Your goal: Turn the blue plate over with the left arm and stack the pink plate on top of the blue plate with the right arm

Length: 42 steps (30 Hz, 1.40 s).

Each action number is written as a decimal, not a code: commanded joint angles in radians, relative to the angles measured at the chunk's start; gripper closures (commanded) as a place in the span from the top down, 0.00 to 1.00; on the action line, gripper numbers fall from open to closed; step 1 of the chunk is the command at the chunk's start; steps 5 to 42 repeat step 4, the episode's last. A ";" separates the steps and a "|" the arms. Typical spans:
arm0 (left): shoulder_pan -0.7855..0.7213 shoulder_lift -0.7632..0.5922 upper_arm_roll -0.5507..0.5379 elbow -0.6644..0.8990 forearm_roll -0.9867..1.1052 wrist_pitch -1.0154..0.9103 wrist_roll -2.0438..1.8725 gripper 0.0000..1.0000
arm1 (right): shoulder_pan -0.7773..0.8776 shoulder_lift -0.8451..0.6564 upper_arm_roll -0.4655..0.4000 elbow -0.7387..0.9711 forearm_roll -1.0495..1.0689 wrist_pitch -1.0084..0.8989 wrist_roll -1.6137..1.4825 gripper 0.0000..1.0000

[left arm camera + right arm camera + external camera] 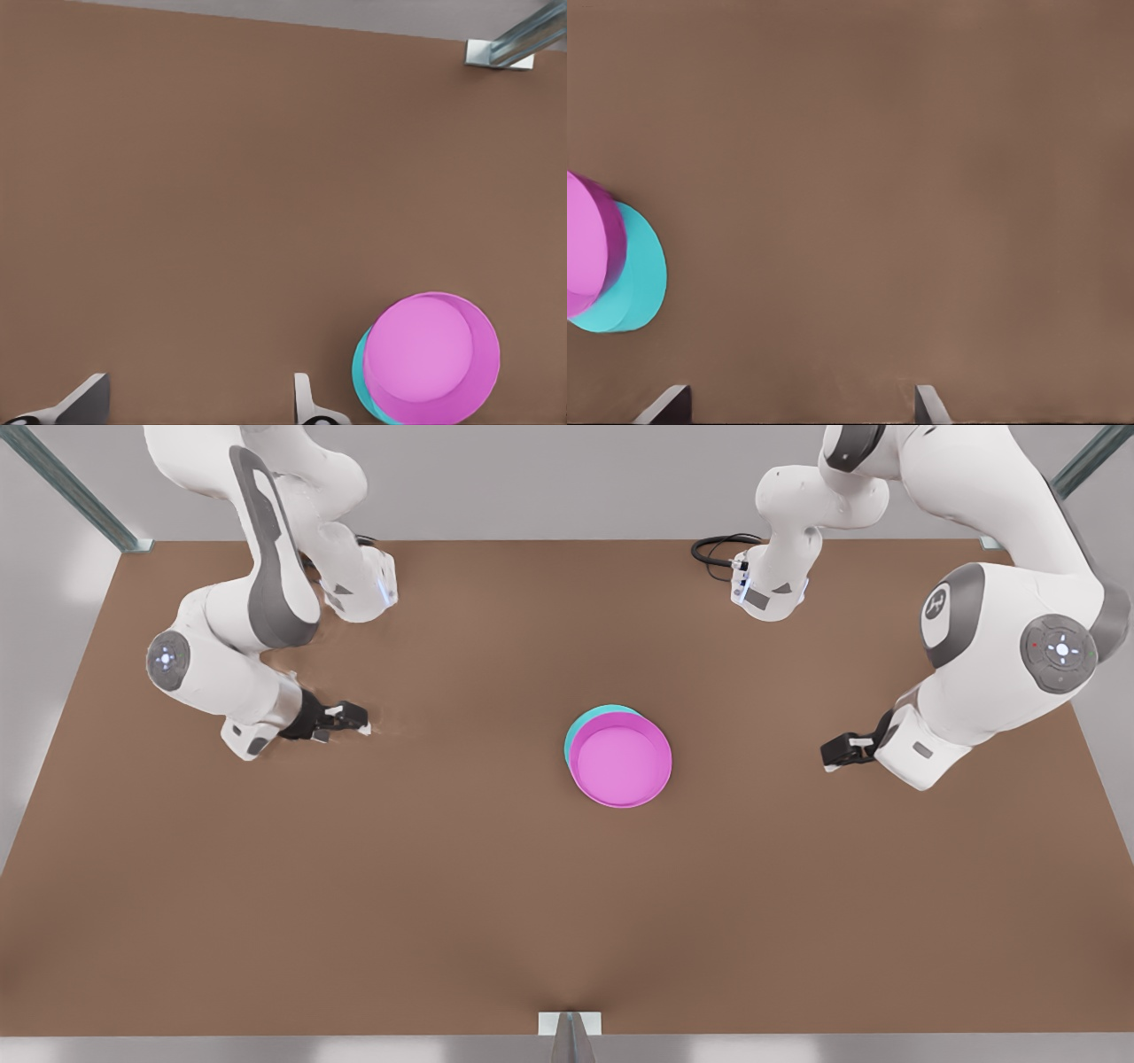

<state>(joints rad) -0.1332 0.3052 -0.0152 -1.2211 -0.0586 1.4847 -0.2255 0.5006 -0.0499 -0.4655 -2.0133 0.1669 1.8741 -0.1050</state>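
The pink plate [620, 760] sits rim-up on the blue plate [589, 717] at mid-table, shifted so a cyan crescent shows on the far-left side. In the left wrist view the pink plate [431, 357] covers most of the blue plate [361, 372]. In the right wrist view the pink plate [585, 252] overlaps the blue plate [636, 283]. My left gripper [834, 755] hangs low at the front view's right, open and empty, well apart from the stack; its fingers [306, 403] frame bare table. My right gripper [353, 719] waits at the front view's left, open and empty [797, 409].
The brown table [443, 886] stretches wide around the stack. Metal frame posts stand at the far corners [133, 542] and at the middle of the near edge [569, 1032]. A black cable loop [718, 549] lies by the base of the arm at the front view's right.
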 commanded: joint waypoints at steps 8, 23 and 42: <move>0.001 -0.001 0.000 -0.002 0.000 -0.003 0.002 1.00 | -0.117 0.051 0.005 0.186 -0.135 -0.093 -0.035 1.00; 0.001 -0.001 0.000 -0.002 0.000 -0.003 0.002 1.00 | -0.117 0.051 0.005 0.186 -0.135 -0.093 -0.035 1.00; 0.001 -0.001 0.000 -0.002 0.000 -0.003 0.002 1.00 | -0.117 0.051 0.005 0.186 -0.135 -0.093 -0.035 1.00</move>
